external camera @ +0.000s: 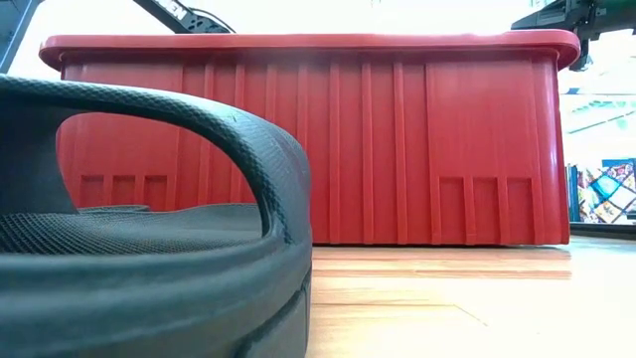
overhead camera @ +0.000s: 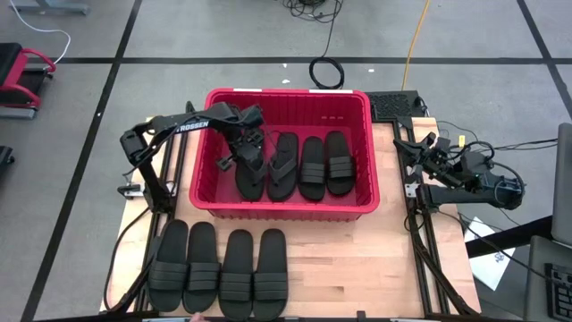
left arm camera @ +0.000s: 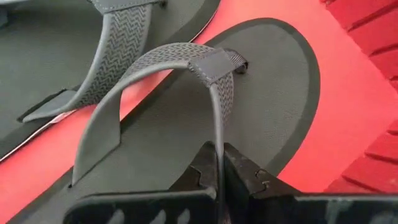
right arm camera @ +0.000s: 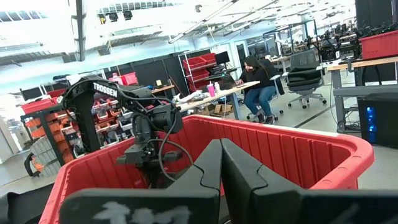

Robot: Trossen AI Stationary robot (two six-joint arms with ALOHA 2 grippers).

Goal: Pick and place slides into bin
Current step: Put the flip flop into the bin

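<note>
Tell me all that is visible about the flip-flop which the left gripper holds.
The flip-flop is a black, rubber-looking thong sandal with a smooth sole and a Y-shaped strap bearing a chevron pattern. It lies sole-down on the floor of the red bin, leftmost of the four sandals there, beside a second flip-flop. The left gripper is shut on its strap.

My left arm reaches from its base at the tabletop's left edge, elbow raised, forearm angled inward and wrist tipped downward. The left claw (overhead camera: pixel 245 154) is low, its fingers (left arm camera: pixel 200 177) pressed together with a thin strap pinched between them. My right arm sits folded at the tabletop's right edge, wrist pointing inward and roughly level. The right claw (right arm camera: pixel 221 163) has its fingers (right arm camera: pixel 205 168) closed flat against each other, gripping nothing.
</note>
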